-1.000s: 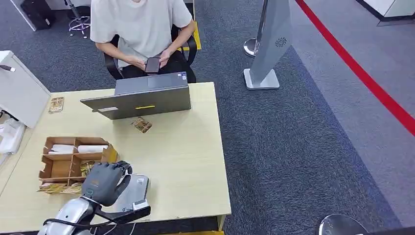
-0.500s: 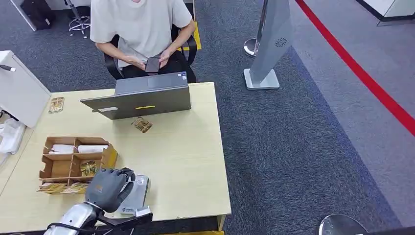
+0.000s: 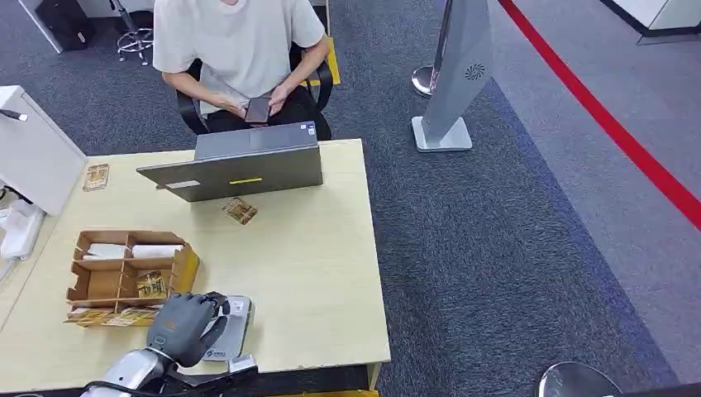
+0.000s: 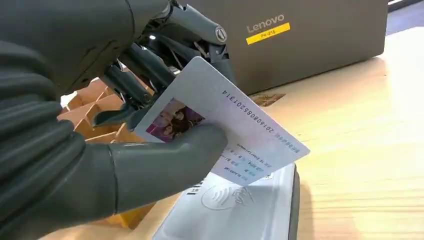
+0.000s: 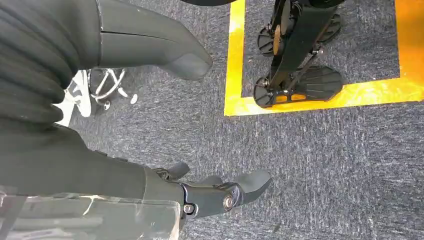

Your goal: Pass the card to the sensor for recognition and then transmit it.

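Left hand: the left hand is at the near left part of the table, over the card reader. In the left wrist view the thumb and dark fingers pinch a card.
Card: the card is white, with a small photo and a printed number; it is tilted and hangs just above the reader's pale top, where a wave symbol is printed. I cannot tell whether it touches the reader.
Right hand: the right hand hangs over grey carpet near a yellow floor line, fingers slightly curled and apart, holding nothing.
Tray: a brown cardboard tray with compartments stands just left of the reader and beyond it; some compartments hold cards and white rolls.
Laptop: a grey laptop stands open at the far edge of the table, with a small patterned card lying just in front of it.
Person: a person in a pale shirt sits beyond the laptop, holding a phone.
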Robot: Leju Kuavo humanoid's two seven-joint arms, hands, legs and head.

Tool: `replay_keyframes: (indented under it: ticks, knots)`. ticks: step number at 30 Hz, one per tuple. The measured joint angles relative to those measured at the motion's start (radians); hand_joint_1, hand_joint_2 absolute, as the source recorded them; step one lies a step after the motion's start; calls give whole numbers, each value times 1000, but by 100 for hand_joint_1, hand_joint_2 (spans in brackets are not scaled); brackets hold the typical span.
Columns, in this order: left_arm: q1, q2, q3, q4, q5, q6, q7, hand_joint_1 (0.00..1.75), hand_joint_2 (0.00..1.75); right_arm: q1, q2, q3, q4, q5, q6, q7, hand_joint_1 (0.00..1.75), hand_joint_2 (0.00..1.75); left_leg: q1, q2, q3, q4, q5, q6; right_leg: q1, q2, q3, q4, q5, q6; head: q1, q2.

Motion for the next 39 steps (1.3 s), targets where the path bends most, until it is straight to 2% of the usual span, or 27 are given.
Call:
replay_keyframes:
  ticks: [7, 11, 16, 26, 32, 39]
  knots:
    - [-17, 10, -4, 0, 1, 8, 14, 175, 175, 0, 0, -2, 0, 2, 0, 2, 0, 175, 0, 0, 0, 0, 0, 0, 0, 0, 0, 0, 0, 0, 0, 0]
    - [-68, 16, -4, 0, -15, 22, 33, 175, 175, 0, 0, -7, 0, 18, -2, -1, 0, 175, 0, 0, 0, 0, 1, 0, 0, 0, 0, 0, 1, 0, 0, 0]
    - [-190, 14, 16, 15, -52, 38, 45, 175, 175, -3, 0, -9, 0, 24, -2, -5, 0, 175, 0, -2, 0, 0, 2, 1, 0, -2, 0, 0, 1, 0, 0, 0]
    - [-455, -6, 63, 122, -236, 162, 69, 175, 175, -17, 11, -2, 3, 91, -21, -9, 0, 175, 0, -2, -1, 0, 3, 1, 0, -2, 0, 0, 2, 1, 0, 0]
    - [-571, -13, 75, 193, -286, 168, 92, 175, 175, -19, 21, 5, 9, 93, -24, -3, 0, 175, 0, -2, -1, 0, 3, 1, 0, -1, 0, 0, 2, 0, 0, 0]
    - [-651, -15, 85, 257, -315, 161, 107, 175, 175, -20, 24, 7, 13, 93, -24, 8, 0, 175, 0, -2, -1, 0, 3, 1, 0, -2, -1, 0, 2, 0, 0, 0]
